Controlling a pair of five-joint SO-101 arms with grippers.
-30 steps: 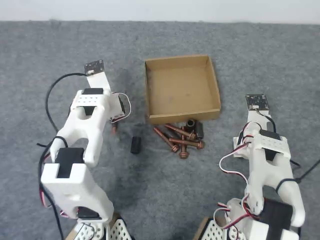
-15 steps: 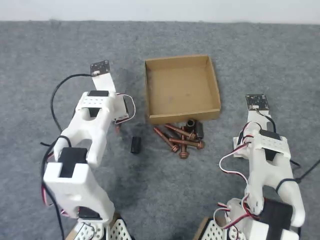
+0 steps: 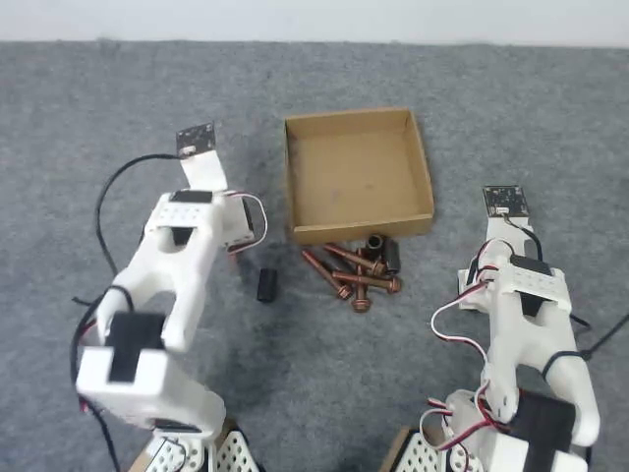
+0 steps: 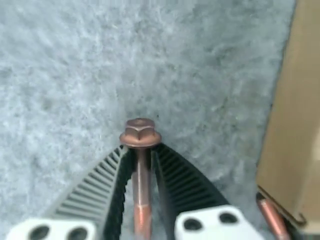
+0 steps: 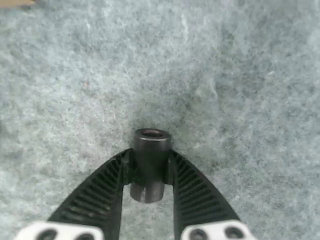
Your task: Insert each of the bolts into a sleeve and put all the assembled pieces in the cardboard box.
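Left claw: bolt. Right claw: sleeve.

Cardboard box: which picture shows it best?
The high view: the whole cardboard box shows, open top and all four walls. The left wrist view catches just one outer wall; the right wrist view, a tan sliver, probably its corner.

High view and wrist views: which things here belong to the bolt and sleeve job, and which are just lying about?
Belongs to the job:
- bolt in the left gripper
- sleeve in the right gripper
- loose bolts
- two sleeves beside them
- lone sleeve
- cardboard box

Just there:
- grey mat
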